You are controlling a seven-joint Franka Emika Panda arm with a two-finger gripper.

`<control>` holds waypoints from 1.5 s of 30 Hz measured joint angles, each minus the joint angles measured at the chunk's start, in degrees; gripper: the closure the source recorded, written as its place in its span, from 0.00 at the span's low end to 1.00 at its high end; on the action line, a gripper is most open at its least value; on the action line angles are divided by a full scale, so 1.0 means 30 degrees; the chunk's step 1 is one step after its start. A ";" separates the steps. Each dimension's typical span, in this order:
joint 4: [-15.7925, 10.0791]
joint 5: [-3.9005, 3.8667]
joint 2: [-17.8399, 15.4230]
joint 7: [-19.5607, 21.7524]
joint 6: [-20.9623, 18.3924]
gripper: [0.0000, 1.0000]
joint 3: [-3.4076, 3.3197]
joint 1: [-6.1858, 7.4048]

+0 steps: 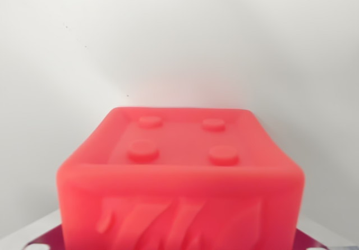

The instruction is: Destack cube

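A red cube (180, 180) fills the lower half of the wrist view, directly below and close to the camera. Its top face has four round studs; its near face carries raised flame-like shapes. It sits between dark magenta finger pads, seen at both lower corners. A plain white tabletop (179, 37) lies behind. The gripper is partly in view.

A plain white tabletop (179, 37) fills the top and both sides of the wrist view. Low down at the bottom corners, a flat dark pink piece (314, 240) pokes out. A bit of grey (343, 245) shows at the bottom right corner.
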 joint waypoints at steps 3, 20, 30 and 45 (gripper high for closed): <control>0.0003 0.0000 0.0000 0.0000 0.0001 0.00 0.0001 0.0000; 0.0008 0.0000 0.0000 0.0000 0.0002 0.00 0.0001 -0.0001; 0.0006 0.0000 -0.0013 0.0001 -0.0014 0.00 0.0001 -0.0001; -0.0375 -0.0005 -0.1455 0.0008 -0.1010 0.00 -0.0016 0.0004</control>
